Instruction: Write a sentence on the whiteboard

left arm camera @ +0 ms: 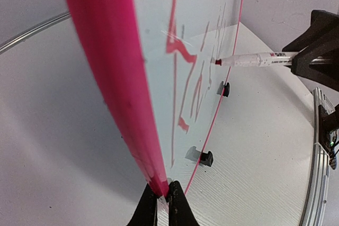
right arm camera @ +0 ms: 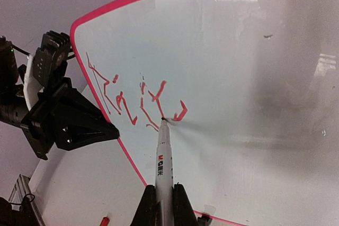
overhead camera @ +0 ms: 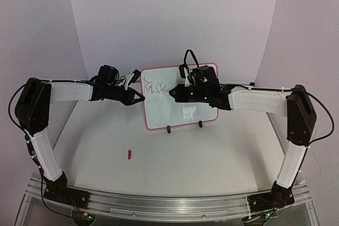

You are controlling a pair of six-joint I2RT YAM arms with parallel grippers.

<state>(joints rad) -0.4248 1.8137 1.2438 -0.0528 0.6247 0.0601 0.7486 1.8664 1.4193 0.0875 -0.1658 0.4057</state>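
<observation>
The whiteboard (overhead camera: 175, 114) stands upright at mid-table on two black clip feet (overhead camera: 168, 129). My left gripper (overhead camera: 142, 98) is shut on its left pink edge (left arm camera: 111, 72), fingertips pinching the frame (left arm camera: 163, 195). My right gripper (right arm camera: 163, 193) is shut on a white marker (right arm camera: 163, 157), whose tip touches the board (right arm camera: 238, 78) at the end of the writing. The sentence (right arm camera: 137, 101) is one short line of red scrawl near the top left, dark in the top view (overhead camera: 155, 87). The marker also shows in the left wrist view (left arm camera: 259, 59).
A small red marker cap (overhead camera: 130, 154) lies on the table in front of the board, left of centre; it also shows in the right wrist view (right arm camera: 104, 220). A curved metal rail (overhead camera: 169, 205) runs along the near edge. White backdrop walls enclose the table.
</observation>
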